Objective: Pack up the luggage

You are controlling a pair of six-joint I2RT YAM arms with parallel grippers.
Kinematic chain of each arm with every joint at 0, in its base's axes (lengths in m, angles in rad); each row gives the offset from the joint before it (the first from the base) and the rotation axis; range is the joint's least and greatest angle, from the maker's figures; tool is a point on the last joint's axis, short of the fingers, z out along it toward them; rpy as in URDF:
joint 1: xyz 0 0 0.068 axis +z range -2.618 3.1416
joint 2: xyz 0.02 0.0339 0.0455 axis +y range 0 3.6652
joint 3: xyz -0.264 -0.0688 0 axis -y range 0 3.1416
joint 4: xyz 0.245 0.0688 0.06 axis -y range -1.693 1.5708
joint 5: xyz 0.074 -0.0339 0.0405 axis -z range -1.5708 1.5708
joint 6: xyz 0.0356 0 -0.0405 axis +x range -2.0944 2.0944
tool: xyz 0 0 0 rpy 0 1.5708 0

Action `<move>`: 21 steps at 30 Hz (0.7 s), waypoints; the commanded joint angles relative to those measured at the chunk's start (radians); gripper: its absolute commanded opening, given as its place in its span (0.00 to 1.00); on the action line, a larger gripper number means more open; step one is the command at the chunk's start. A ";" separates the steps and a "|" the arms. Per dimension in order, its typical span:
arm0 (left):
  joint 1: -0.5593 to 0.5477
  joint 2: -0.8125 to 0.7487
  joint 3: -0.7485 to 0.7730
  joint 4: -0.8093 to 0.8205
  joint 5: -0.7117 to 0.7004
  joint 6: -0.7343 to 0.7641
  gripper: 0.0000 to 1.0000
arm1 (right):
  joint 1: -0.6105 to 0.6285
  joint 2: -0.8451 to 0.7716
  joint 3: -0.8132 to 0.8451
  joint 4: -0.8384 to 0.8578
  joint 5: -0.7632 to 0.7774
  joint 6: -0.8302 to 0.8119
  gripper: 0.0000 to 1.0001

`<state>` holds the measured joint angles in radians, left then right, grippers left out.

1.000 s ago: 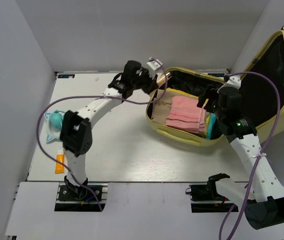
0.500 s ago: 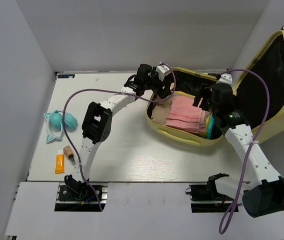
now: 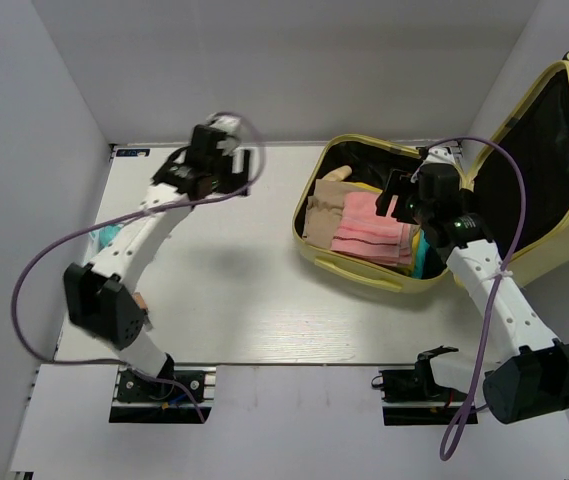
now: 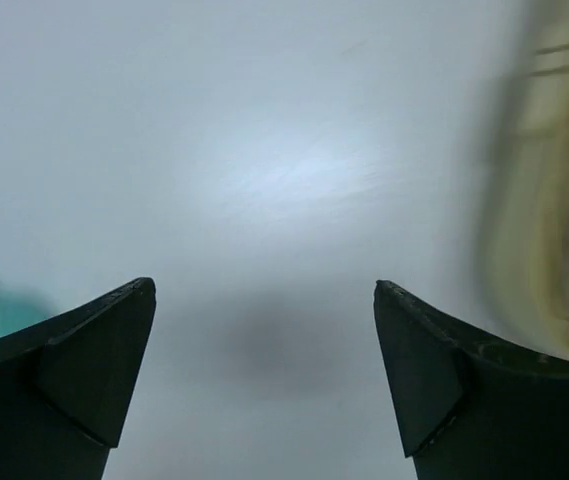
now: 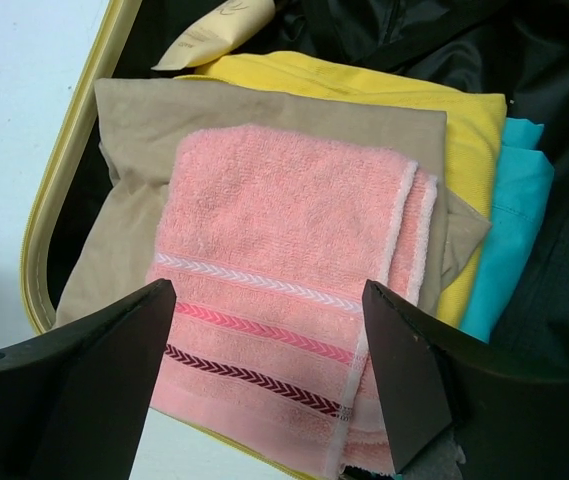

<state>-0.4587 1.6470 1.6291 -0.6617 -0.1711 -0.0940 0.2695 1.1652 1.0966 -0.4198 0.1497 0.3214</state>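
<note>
Shows luggage (image 3: 359, 268) lying open at the right end of the table (image 3: 244, 290), lid tilted up, folded clothes inside with a pink towel (image 5: 284, 240) on top. Shows right gripper (image 5: 266, 295) above that towel, fingers spread apart, gripping nothing. Shows left gripper (image 4: 264, 300), blurred, over bare table near the far edge, fingers wide apart, empty.

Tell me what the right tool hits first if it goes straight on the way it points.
Probably the pink towel, top of the pile in the luggage; the right tool points straight at it, though depth is unclear.
</note>
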 commanded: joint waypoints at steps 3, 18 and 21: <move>0.303 -0.126 -0.368 -0.377 -0.189 -0.321 1.00 | -0.001 0.002 0.037 -0.002 -0.018 -0.013 0.82; 0.733 -0.377 -0.899 -0.066 -0.016 -0.235 1.00 | -0.001 0.088 0.048 -0.001 -0.081 0.016 0.84; 0.732 -0.394 -0.917 -0.038 0.025 -0.222 1.00 | -0.001 0.088 0.043 -0.004 -0.078 0.015 0.84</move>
<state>0.2729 1.3067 0.7197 -0.7952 -0.2199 -0.3599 0.2695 1.2587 1.1007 -0.4248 0.0818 0.3332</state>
